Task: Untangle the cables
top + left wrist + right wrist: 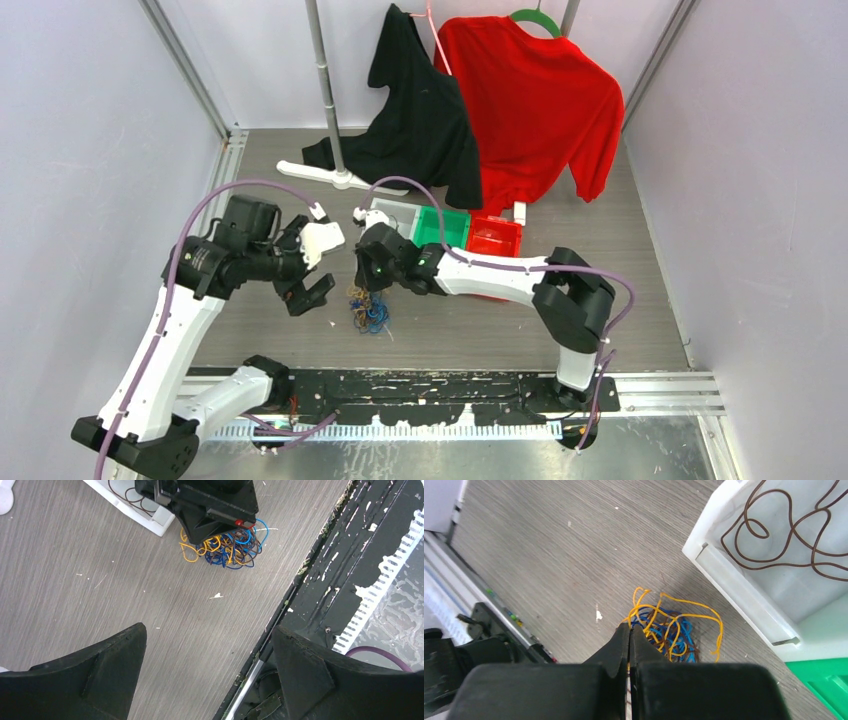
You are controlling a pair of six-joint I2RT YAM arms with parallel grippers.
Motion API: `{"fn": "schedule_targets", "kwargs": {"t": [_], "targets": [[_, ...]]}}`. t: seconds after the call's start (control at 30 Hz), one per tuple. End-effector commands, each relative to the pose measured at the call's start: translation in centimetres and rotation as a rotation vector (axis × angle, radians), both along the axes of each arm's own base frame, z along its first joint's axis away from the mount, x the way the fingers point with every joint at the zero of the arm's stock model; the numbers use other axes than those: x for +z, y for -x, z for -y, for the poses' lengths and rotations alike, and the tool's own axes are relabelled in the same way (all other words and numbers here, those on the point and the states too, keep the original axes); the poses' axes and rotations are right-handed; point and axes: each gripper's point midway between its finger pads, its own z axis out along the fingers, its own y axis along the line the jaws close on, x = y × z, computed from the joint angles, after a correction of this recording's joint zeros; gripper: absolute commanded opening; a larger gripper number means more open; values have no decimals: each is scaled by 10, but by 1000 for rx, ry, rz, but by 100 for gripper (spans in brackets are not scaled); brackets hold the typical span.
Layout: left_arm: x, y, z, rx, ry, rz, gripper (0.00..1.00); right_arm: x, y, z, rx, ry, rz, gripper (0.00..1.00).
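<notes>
One tangle: cables (669,625), a single knotted clump on the bench (560,330), left of centre and nearer the near edge than the far one.
Colours: yellow-orange, blue and dark brown strands, looped through one another.
Material: thin insulated wire, smooth and slightly glossy, springy. The loops stand up off the surface rather than lying flat.
Done: one brown cable (779,530) lies alone in the tray (734,595) in loose open curls, and is judged already freed.
Left: nearly everything. The clump reads as fully knotted, and no yellow or blue strand lies apart from it.
Tray: white plastic, shallow, with a rounded rim and a pale floor. It sits just beside the tangle on the side toward the far edge.
Bins: green bin (445,225) and red bin (497,236), hard plastic and square, side by side to the right of the tray.
Right pincer (629,632): black, with wedge-shaped jaws pressed fully together and tips down at the fringe of the tangle. Whether a strand is pinched between them cannot be told.
Left pincer (209,630): jaws spread wide, holding nothing, hanging over bare bench to the left of the tangle and apart from it.
Bench surface: grey wood-grain laminate, matt. A black rail (340,570) with chipped paint runs along the near edge.
</notes>
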Motion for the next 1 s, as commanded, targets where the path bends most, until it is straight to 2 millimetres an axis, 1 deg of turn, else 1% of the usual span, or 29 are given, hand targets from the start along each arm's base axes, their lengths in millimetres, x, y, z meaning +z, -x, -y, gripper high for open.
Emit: {"fn": "schedule_targets", "kwargs": {"t": [0.0, 0.1, 0.17, 0.23, 0.33, 0.43, 0.53, 0.6, 0.67, 0.73, 0.83, 0.97], "targets": [[4, -2, 4, -13, 28, 29, 95, 85, 4, -12, 32, -236, 96, 1], [2, -2, 3, -15, 25, 43, 95, 122, 24, -11, 112, -387, 109, 1], [2, -3, 3, -21, 28, 63, 96, 149, 36, -5, 155, -492, 116, 1], [7, -3, 5, -30, 47, 90, 96, 168, 50, -1, 201, -591, 111, 1], [15, 1, 12, -66, 97, 132, 96, 186, 64, 3, 250, -680, 94, 1], [27, -4, 18, -52, 157, 198, 96, 207, 73, 7, 277, -762, 100, 1], [38, -5, 24, -32, 228, 250, 96, 237, 75, 14, 282, -861, 127, 1], [41, 1, 28, -40, 284, 269, 96, 257, 77, 17, 289, -914, 152, 1], [51, 5, 33, -35, 349, 305, 96, 276, 78, 21, 297, -961, 177, 1], [52, 8, 36, -18, 408, 319, 96, 293, 81, 23, 307, -1003, 193, 1], [53, 8, 39, 21, 475, 323, 96, 312, 86, 25, 334, -1051, 206, 1], [64, -3, 42, 125, 561, 291, 97, 329, 91, 24, 366, -1088, 206, 1]]}}
